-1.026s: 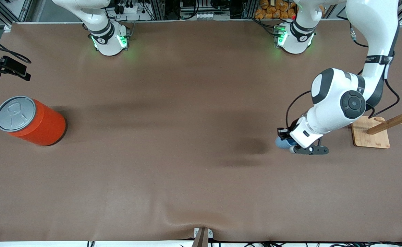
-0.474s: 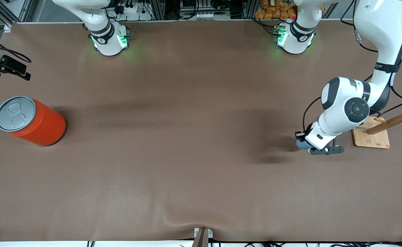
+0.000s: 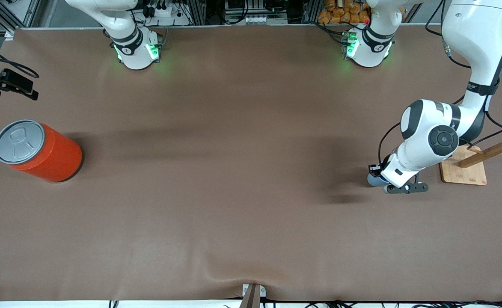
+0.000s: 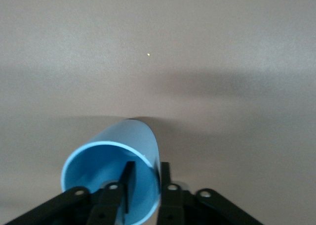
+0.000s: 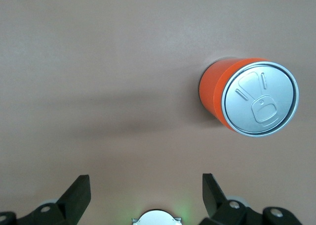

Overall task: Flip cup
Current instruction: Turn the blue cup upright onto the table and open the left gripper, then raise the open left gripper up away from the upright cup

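Observation:
The light blue cup (image 3: 373,180) is being let go by my left gripper (image 3: 378,178), low over the brown table, beside the wooden stand. In the left wrist view the cup (image 4: 111,163) lies tilted with its open mouth toward the camera. One finger (image 4: 127,183) is inside the cup and the other is outside, with the wall between them, and the left gripper (image 4: 146,174) is opening. I cannot tell whether the cup touches the table. My right gripper (image 5: 145,189) is open and empty, high above the table. It shows at the left edge of the front view.
A large orange can with a grey lid (image 3: 37,149) stands toward the right arm's end; it also shows in the right wrist view (image 5: 249,96). A wooden stand (image 3: 464,170) on a square base sits close to the left arm's elbow. My right gripper, black with cables (image 3: 7,82), shows at the table's edge.
The left gripper has carried the cup toward the left arm's end of the table, nearer the wooden stand, then nearly stopped. The right arm has not moved.

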Controlling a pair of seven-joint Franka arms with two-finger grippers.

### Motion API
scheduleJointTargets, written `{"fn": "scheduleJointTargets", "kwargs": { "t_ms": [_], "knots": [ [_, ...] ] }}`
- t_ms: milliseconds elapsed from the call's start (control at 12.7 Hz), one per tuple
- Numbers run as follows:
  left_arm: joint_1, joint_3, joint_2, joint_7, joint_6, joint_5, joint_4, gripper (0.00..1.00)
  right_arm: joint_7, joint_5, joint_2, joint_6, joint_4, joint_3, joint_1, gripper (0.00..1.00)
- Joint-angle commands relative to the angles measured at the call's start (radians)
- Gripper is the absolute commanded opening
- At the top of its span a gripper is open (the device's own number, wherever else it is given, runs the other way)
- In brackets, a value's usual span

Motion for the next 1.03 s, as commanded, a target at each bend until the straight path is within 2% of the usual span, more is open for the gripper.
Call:
{"fn": "scheduleJointTargets", "kwargs": {
  "t_ms": [0, 158, 316, 474, 711, 868, 947],
  "knots": [
    [0.006, -0.001, -0.053, -0.008, -0.037, 0.028, 0.025, 1.00, -0.011, 0.012, -0.015, -0.006, -0.004, 0.017, -0.019, 1.00],
    [0.009, -0.002, -0.081, 0.000, -0.183, 0.028, 0.138, 1.00, -0.011, 0.012, -0.013, -0.002, -0.003, 0.017, -0.019, 1.00],
    [0.006, -0.010, -0.078, 0.055, -0.395, 0.026, 0.312, 1.00, -0.010, 0.012, -0.012, 0.000, -0.006, 0.017, -0.009, 1.00],
    [0.012, -0.016, -0.087, 0.142, -0.509, 0.023, 0.414, 1.00, -0.008, 0.012, -0.010, 0.001, -0.006, 0.017, -0.004, 1.00],
    [0.023, -0.006, -0.170, 0.279, -0.653, 0.012, 0.468, 1.00, -0.008, 0.012, -0.010, 0.001, -0.004, 0.017, 0.000, 1.00],
    [0.046, -0.009, -0.266, 0.287, -0.728, -0.009, 0.459, 1.00, -0.008, 0.012, -0.010, 0.001, -0.004, 0.017, 0.000, 1.00],
    [0.050, -0.007, -0.301, 0.279, -0.761, -0.058, 0.451, 1.00, -0.008, 0.012, -0.010, 0.000, -0.004, 0.017, 0.000, 1.00]
  ]
}}
